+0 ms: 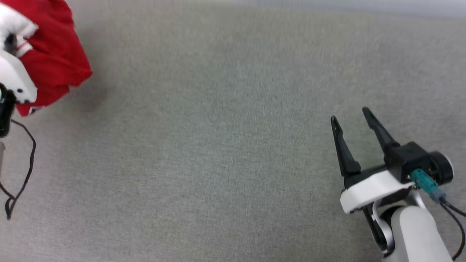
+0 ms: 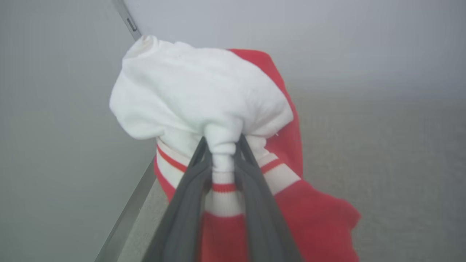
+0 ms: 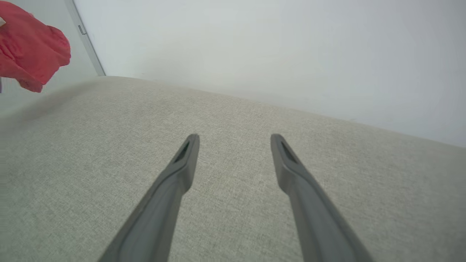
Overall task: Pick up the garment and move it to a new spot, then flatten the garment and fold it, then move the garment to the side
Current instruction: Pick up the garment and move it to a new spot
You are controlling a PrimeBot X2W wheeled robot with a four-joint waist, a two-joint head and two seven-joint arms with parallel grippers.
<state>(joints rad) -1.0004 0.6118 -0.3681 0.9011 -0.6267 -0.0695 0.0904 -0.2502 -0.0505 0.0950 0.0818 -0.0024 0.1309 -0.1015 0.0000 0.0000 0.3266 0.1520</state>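
Observation:
The garment [image 1: 54,54], a red jersey T-shirt with white sleeves and red-white striped trim, hangs bunched in the air at the head view's upper left. My left gripper [image 2: 222,142] is shut on a white sleeve of the garment [image 2: 204,94], pinching the fabric between its fingertips, with red cloth drooping below. The white body and black parts of that left arm [image 1: 14,80] show in the head view. At the lower right my right gripper [image 1: 349,116] is open and holds nothing, hovering low over the grey fabric surface [image 3: 233,138]. A red corner of the garment [image 3: 29,58] appears at the right wrist view's upper left.
The grey fabric surface [image 1: 218,145] spreads wide under both arms. A pale wall [image 3: 255,47] rises behind it, with a metal corner strip [image 3: 85,40] at its left. A black cable [image 1: 22,174] dangles from the left arm.

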